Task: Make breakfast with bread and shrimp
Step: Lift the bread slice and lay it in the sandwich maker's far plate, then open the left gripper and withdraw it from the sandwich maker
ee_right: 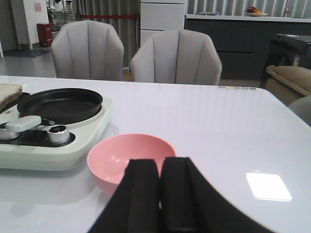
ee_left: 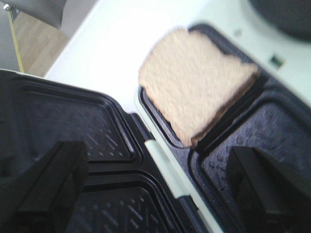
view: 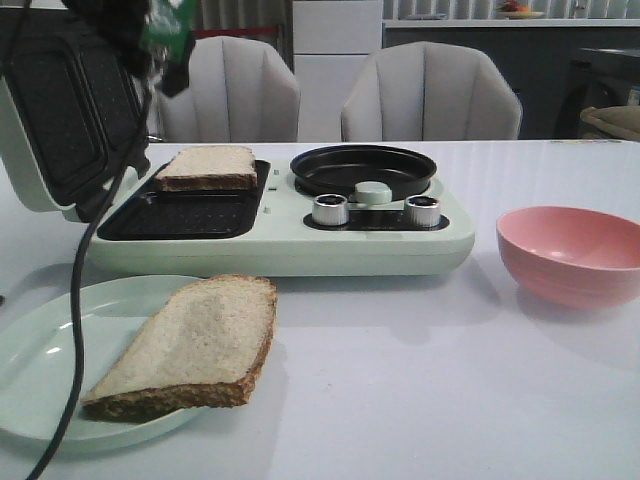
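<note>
The left tool (ee_left: 155, 194), fingers spread wide and empty above the bread (ee_left: 197, 85) on the sandwich maker (view: 300, 245), risks striking the raised lid (view: 65, 110); the right tool (ee_right: 160, 194) sits closed, empty.

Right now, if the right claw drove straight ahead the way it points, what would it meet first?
Most likely the pink bowl, directly beyond the shut right claw; past it bare table and then a grey chair show. Depth is hard to judge.
</note>
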Motion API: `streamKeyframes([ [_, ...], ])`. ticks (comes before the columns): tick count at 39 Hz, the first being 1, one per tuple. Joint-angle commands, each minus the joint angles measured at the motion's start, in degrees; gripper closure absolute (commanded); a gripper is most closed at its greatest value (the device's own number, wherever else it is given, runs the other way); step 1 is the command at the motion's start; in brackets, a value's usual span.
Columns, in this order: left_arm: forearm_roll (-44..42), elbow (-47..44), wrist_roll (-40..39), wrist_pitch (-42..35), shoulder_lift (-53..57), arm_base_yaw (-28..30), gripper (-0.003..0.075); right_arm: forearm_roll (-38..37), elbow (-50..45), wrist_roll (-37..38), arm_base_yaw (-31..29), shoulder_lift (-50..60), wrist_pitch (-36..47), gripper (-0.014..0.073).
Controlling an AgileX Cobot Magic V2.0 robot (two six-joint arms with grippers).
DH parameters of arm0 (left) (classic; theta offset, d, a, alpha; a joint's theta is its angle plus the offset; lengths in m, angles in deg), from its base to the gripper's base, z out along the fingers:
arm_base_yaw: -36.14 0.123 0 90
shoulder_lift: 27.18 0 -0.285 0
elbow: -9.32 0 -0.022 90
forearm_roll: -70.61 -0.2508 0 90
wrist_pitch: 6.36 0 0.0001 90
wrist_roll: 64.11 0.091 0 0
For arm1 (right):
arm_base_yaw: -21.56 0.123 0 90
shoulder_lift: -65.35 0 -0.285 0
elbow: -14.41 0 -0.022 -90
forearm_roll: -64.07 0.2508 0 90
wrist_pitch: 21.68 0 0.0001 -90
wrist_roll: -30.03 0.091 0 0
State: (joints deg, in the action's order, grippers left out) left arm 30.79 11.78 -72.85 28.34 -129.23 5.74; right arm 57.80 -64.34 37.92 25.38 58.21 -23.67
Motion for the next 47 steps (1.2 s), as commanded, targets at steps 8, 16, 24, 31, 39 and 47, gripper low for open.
streamKeyframes([
  [8,17.7,-2.9,8.7,-1.8,17.8,-1.4,0.0104,-0.5,1.0,-0.1,-0.2,1.2,5.0,0.0441],
  [16,26.3,-11.9,12.3,-1.8,29.1,0.5,0.0106,-0.5,1.0,-0.1,-0.2,1.2,5.0,0.0441],
  [24,29.3,-23.6,12.6,-3.4,40.4,4.4,0.0106,-0.5,1.0,-0.1,-0.2,1.2,5.0,0.0441],
  [31,39.8,-33.2,20.3,-4.9,49.9,8.5,0.0107,-0.5,1.0,-0.1,-0.2,1.2,5.0,0.0441],
  [39,41.1,-39.3,19.5,-2.1,61.0,9.4,0.0148,-0.5,1.0,-0.1,-0.2,1.2,5.0,0.0441],
  [47,43.5,-44.2,19.5,-2.0,73.5,9.4,0.019,-0.5,1.0,-0.1,-0.2,1.2,5.0,0.0441],
])
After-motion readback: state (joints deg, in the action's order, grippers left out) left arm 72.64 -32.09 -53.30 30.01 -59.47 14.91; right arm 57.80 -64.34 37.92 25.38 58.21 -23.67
